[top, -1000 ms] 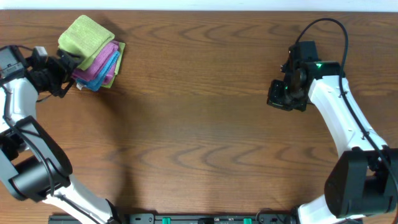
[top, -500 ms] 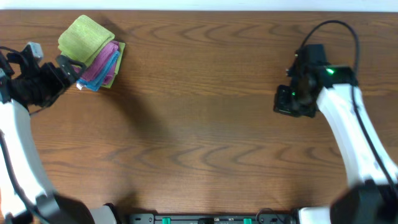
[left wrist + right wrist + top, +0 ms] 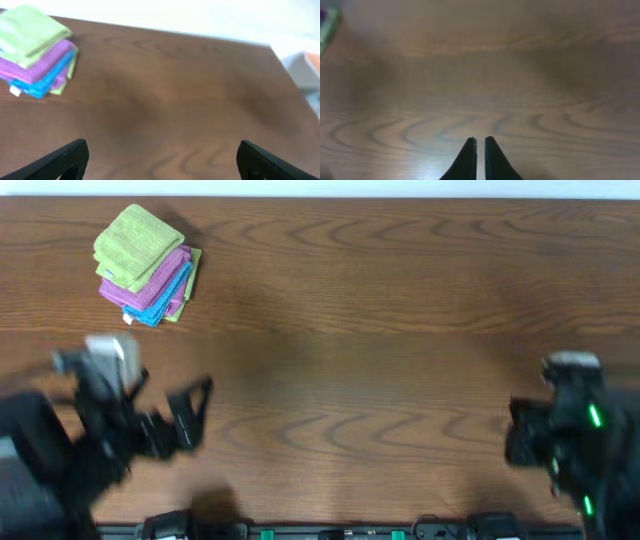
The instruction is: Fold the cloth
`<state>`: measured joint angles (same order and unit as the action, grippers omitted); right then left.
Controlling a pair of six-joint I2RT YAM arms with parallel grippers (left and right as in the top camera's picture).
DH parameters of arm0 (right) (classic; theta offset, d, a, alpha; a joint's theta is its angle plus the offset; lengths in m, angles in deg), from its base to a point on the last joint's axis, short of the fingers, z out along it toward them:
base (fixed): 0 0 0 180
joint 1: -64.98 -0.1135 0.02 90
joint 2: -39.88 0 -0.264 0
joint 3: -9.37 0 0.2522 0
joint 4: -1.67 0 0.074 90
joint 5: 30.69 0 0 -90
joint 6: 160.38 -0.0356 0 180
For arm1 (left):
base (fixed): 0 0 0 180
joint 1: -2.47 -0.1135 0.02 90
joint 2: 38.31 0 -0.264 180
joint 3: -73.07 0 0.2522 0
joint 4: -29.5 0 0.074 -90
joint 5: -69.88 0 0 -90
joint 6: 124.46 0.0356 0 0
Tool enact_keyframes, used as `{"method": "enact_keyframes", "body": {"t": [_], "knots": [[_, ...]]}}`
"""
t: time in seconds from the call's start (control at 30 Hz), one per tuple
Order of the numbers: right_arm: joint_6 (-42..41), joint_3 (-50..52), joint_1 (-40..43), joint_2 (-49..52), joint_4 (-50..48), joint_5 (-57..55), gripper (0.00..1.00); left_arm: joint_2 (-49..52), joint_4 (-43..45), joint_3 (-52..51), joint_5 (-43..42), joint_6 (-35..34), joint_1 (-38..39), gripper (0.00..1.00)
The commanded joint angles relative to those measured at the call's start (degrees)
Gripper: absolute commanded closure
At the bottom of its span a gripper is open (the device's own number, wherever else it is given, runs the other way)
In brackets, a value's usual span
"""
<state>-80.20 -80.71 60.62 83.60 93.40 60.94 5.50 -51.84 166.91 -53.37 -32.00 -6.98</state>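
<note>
The lime-green cloth (image 3: 135, 242) lies folded on top of a small stack at the table's far left. It also shows in the left wrist view (image 3: 31, 31). My left gripper (image 3: 187, 413) is open and empty near the front left, well away from the stack; its fingers frame bare wood in the left wrist view (image 3: 160, 152). My right gripper (image 3: 522, 442) is near the front right. In the right wrist view (image 3: 480, 142) its fingers are shut on nothing above bare wood.
Under the green cloth lie a purple cloth (image 3: 163, 276) and a blue cloth (image 3: 165, 298), with a small white tag (image 3: 128, 318) at the stack's front. The wooden table (image 3: 350, 340) ends at a pale far edge.
Both arms have drawn back from the far side toward the table's front edge. The left gripper has left the stack. The stack has not moved.
</note>
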Motion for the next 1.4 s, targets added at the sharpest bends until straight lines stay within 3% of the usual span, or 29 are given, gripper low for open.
{"method": "enact_keyframes", "body": {"t": [0.0, 0.07, 0.13, 0.17, 0.2, 0.97, 1.1, 1.17, 1.37], "knots": [[1.33, 4.13, -0.55, -5.68, 0.52, -0.61, 0.88, -5.4, -3.85, -3.74, 11.72, 1.44, 5.55, 0.05], [1.36, 7.3, -0.55, -9.2, 0.02, 0.37, 0.77, -8.79, -5.86, -5.05, 13.97, 1.42, 8.35, 0.05], [1.31, 9.68, -0.55, -11.56, -0.94, 0.33, 0.4, -11.26, -6.12, -6.34, 14.14, 1.25, 10.12, 0.05], [0.81, 10.4, -0.55, -12.33, -1.44, 0.33, 0.07, -12.26, -5.99, -6.97, 14.16, 1.14, 10.54, 0.04], [0.28, 10.51, -0.55, -12.52, -1.51, 0.07, 0.01, -12.66, -5.9, -7.3, 14.16, 1.14, 10.6, 0.05], [0.02, 10.49, -0.55, -12.44, -0.79, 0.11, 0.01, -12.94, -10.47, -7.58, 14.05, 0.59, 10.6, 0.05], [0.04, 10.49, -0.55, -12.44, -0.79, 0.11, 0.01, -15.78, -9.51, -8.09, 19.56, 0.81, 10.62, 0.05], [0.04, 10.49, -0.55, -12.44, -0.79, 0.11, 0.01, -18.29, -5.66, -10.82, 20.41, 0.96, 10.64, 0.05], [0.04, 10.49, -0.55, -12.44, -0.79, 0.11, 0.01, -29.75, 18.14, -33.44, 19.41, 0.94, 11.13, 0.05]]}}
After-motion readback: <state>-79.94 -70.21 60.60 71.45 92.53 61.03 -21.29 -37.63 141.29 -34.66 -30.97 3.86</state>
